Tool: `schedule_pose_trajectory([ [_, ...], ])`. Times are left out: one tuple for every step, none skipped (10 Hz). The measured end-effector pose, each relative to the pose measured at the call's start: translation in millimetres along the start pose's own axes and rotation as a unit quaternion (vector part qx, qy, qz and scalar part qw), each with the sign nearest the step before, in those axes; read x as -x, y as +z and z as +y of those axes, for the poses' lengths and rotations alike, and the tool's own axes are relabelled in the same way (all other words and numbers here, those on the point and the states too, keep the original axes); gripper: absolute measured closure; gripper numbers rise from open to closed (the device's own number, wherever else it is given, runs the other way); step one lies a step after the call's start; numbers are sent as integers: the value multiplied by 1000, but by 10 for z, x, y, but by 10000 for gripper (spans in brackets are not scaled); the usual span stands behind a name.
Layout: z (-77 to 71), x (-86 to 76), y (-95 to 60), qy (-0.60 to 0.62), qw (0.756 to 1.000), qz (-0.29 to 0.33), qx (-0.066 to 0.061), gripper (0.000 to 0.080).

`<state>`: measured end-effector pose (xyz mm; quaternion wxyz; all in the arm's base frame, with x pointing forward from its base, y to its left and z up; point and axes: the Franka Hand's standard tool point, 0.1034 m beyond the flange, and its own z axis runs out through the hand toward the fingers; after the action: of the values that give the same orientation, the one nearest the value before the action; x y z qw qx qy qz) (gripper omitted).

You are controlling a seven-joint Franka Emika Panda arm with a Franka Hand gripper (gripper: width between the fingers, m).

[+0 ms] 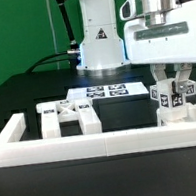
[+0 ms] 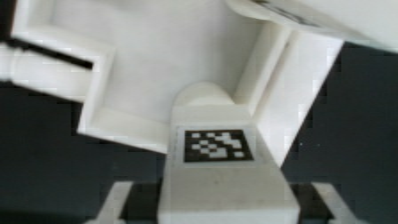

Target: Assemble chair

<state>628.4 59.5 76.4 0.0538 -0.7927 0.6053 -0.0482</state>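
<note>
My gripper (image 1: pixel 175 85) hangs at the exterior view's right, just behind the border frame, shut on a white chair piece (image 1: pixel 173 99) that bears black-and-white tags. In the wrist view that tagged piece (image 2: pixel 217 150) fills the space between my two fingers (image 2: pixel 127 205), with the gripper (image 2: pixel 222 208) closed on its sides. Beyond it lies a larger white blocky chair part (image 2: pixel 169 70), and the held piece's far end reaches it; I cannot tell whether they touch. More chair parts (image 1: pixel 70 114) with tags rest at the exterior view's left.
The long white border frame (image 1: pixel 102 139) runs across the front and turns up at the left end. The marker board (image 1: pixel 109 89) lies flat before the robot's base (image 1: pixel 99 45). A green wall stands behind.
</note>
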Motion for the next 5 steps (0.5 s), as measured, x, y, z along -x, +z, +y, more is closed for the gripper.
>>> schedule_pose_trajectory([
  [-14,2,-1,36,999,-5,3,509],
  [-26,17,-3,73,997,-6,5,509],
  [-28,24,0,96,995,-6,5,509],
  [-27,27,1,124,992,-4,5,509],
  [-27,25,1,128,992,-4,5,509],
])
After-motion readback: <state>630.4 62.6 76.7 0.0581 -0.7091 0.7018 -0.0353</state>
